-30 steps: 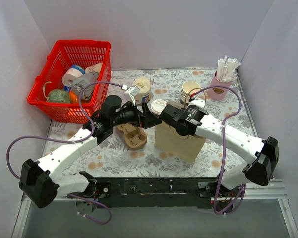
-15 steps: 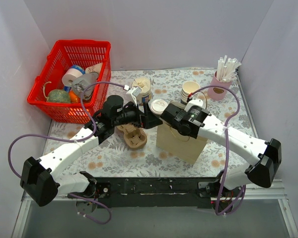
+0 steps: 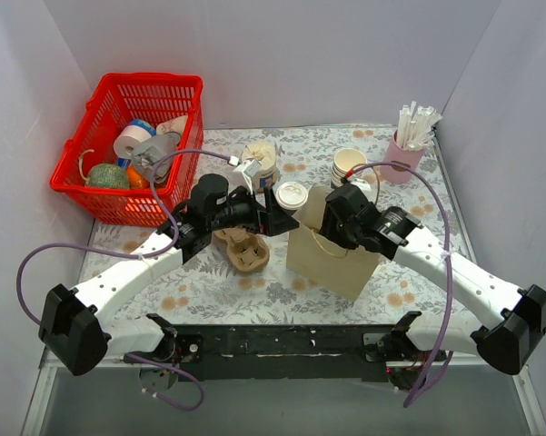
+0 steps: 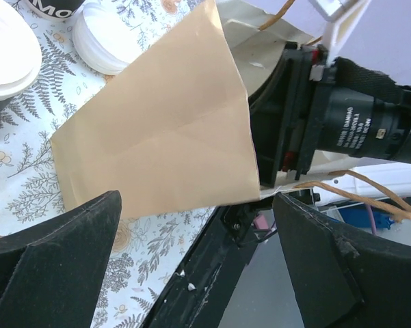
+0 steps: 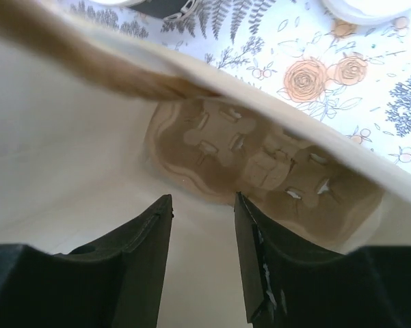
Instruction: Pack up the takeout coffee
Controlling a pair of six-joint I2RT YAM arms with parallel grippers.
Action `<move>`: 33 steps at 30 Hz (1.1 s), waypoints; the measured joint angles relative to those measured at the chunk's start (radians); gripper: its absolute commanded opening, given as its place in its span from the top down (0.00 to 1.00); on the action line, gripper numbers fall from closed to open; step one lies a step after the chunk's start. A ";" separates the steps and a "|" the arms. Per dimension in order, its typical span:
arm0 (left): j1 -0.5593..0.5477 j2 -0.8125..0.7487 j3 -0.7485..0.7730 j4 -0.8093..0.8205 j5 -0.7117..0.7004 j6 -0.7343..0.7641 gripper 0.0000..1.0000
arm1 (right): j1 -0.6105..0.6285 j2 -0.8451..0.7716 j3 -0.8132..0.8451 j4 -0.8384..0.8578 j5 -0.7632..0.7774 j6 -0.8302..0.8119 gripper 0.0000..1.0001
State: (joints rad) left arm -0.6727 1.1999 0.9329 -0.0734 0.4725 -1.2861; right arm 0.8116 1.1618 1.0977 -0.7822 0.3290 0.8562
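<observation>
Kraft paper bag [image 3: 332, 259], upright, carrier tray [image 5: 260, 164] on its floor; right gripper [image 5: 202, 201] has turned inside the mouth, fingers slightly parted, empty, probably widening it. Takeout coffee [image 3: 292, 194] unmoved on the table just beside the bag rim, unpacked. Left gripper [image 4: 196, 198] wide apart, empty, near it. Floral-print table [image 3: 209, 291]; pale walls; red basket [image 3: 118, 207] far left

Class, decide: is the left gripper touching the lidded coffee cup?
Apart. The left wrist view shows the open left gripper with tablecloth between it and the lidded coffee cup.
</observation>
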 measured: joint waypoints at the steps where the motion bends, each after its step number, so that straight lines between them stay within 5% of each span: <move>1: -0.001 0.004 0.001 0.000 0.001 0.000 0.08 | -0.002 0.012 -0.002 0.009 -0.013 -0.016 0.52; 18: -0.025 0.045 0.016 -0.005 0.008 0.008 0.09 | -0.014 0.232 -0.062 0.070 -0.077 -0.152 0.53; 26: -0.028 0.045 0.016 -0.015 0.004 0.012 0.07 | -0.014 0.208 -0.069 0.016 -0.071 -0.156 0.42; 33: -0.030 0.034 0.021 -0.055 -0.027 0.022 0.02 | -0.018 0.003 0.051 0.024 -0.072 -0.186 0.23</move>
State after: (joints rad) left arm -0.7029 1.2335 0.9535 -0.1280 0.4450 -1.2644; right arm 0.7940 1.1645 1.1492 -0.7582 0.2569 0.6701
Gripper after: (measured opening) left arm 0.974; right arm 0.735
